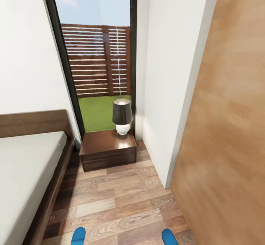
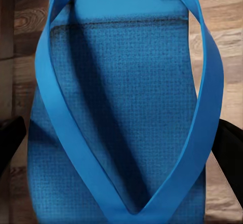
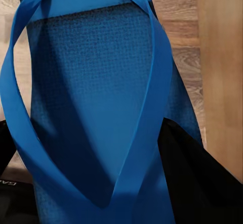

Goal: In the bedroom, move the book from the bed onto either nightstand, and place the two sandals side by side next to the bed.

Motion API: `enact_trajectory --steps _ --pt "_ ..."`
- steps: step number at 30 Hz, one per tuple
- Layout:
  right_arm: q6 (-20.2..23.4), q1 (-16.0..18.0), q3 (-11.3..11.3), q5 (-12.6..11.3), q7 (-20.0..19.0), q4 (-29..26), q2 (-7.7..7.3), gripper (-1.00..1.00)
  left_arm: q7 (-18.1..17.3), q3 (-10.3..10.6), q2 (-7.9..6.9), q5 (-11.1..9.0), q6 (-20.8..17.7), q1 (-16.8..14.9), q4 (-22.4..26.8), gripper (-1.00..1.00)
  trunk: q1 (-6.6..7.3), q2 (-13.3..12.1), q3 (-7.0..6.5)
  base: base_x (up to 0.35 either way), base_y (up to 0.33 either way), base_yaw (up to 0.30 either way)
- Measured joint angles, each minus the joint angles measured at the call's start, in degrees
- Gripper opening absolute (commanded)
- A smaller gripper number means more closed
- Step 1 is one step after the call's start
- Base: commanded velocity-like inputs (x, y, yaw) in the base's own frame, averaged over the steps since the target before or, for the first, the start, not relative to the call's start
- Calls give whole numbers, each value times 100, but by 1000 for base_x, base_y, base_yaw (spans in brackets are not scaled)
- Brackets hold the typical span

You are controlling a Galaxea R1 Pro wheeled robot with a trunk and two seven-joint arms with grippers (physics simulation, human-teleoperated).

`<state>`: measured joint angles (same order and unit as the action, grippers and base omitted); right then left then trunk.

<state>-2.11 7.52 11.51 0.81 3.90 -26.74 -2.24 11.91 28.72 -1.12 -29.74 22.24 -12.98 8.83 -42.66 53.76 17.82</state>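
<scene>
Each arm's dark fingers (image 2: 229, 155) (image 3: 195, 173) flank a blue sandal (image 2: 121, 113) (image 3: 96, 107); whether they pinch it I cannot tell.

A light-brown wood-plank floor (image 1: 125, 200) runs between the bed and a tall wooden panel. The large low bed (image 1: 25, 171), a pale grey-white mattress on a dark brown wooden frame, stands on it. Beside the bed's head stands a small dark reddish-brown wooden nightstand (image 1: 106, 151), carrying a table lamp (image 1: 122, 116) with dark shade and white round base.
</scene>
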Motion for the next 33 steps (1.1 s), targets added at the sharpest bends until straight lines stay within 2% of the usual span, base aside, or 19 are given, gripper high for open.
enact_trajectory --steps 18,33 --pt "0 4 8 -4 0 1 2 -100 0 4 2 0 0 0 1 -100 0 0 0 315 0 11" --pt "0 4 9 0 0 2 2 -100 1 6 5 1 0 1 1 -100 0 0 0 313 -1 238"
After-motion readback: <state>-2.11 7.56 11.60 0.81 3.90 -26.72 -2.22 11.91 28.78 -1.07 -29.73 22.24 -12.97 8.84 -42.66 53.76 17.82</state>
